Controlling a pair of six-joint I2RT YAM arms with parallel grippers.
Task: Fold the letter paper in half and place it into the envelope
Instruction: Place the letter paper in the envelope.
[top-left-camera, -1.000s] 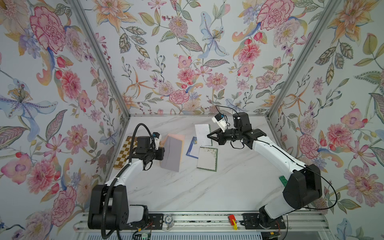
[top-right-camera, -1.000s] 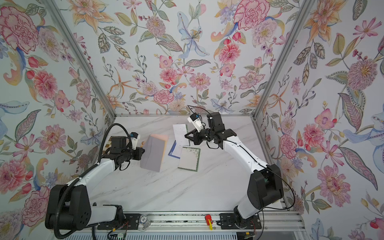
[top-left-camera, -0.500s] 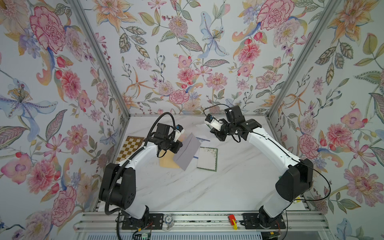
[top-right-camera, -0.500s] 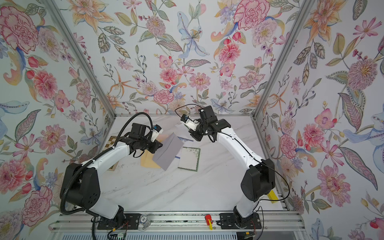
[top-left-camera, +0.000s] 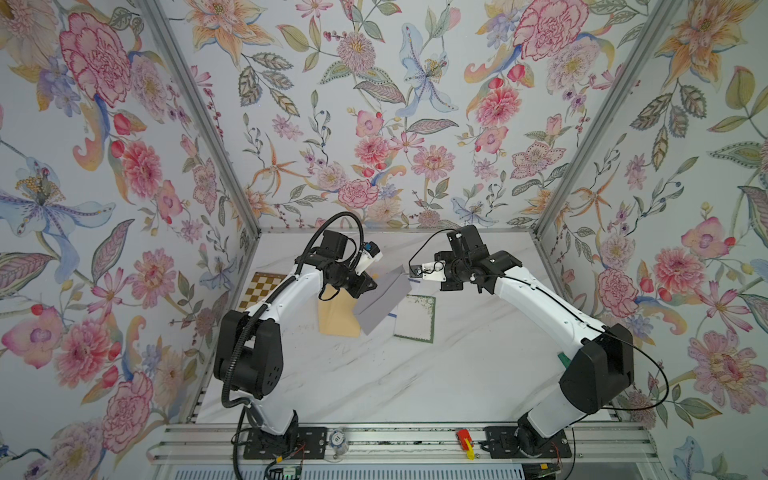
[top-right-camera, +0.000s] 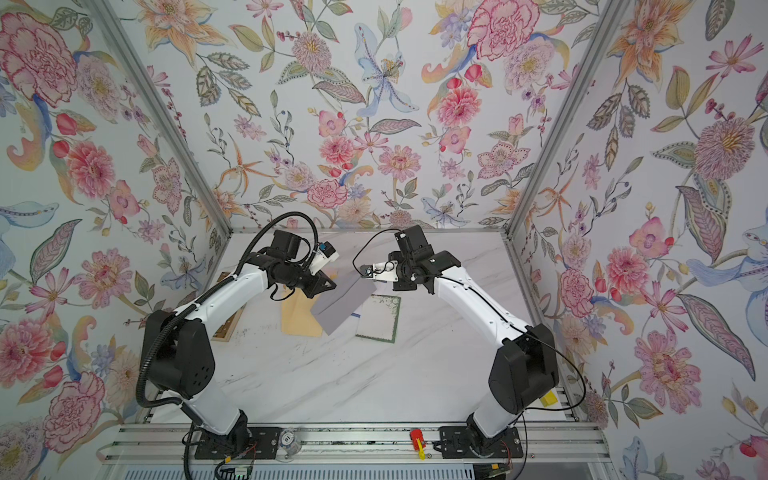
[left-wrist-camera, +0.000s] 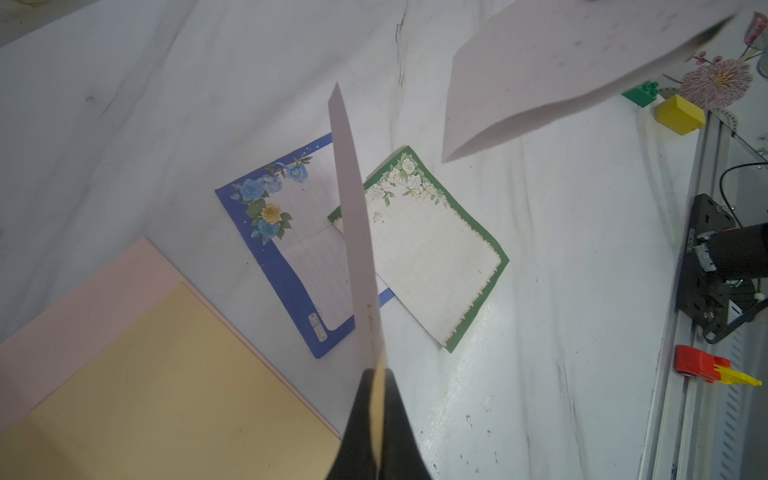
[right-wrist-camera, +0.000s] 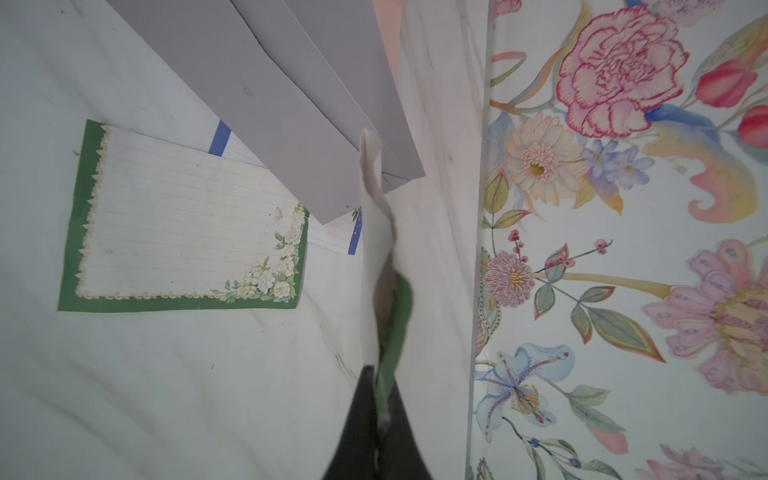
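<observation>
Pinching the folded letter paper (right-wrist-camera: 375, 216) between its tips, my right claw (right-wrist-camera: 380, 386) is pressed together on a white sheet with a green border that sticks out ahead of the tips, slightly buckled. The letter hangs in the air at the edge of the grey envelope (top-left-camera: 380, 301). In the right wrist view its tip overlaps that edge, but I cannot tell whether they touch. My left claw (left-wrist-camera: 376, 374) holds the envelope lifted above the tabletop (top-left-camera: 415, 382), clamped shut on one thin wall that I see edge-on. I judge the letter folded and not yet inside.

The step in hand is the insertion, and it turns on alignment. I should bring a straight edge of the letter, not a loose corner, square to the envelope's mouth. Then I should slide it along the envelope's plane rather than poke at its face. I see two grey layers overlapping, but not how far the mouth gapes. If it is nearly flat, my left claw ought to tilt so the opening faces the letter. The paper looks limp, so I'd go slowly, since a quick push could crumple it against the rim.

Below lie a green-bordered sheet (left-wrist-camera: 432, 249), a blue-bordered sheet (left-wrist-camera: 286, 249) and a yellow sheet (left-wrist-camera: 166, 374). All of them look clear of the path.
</observation>
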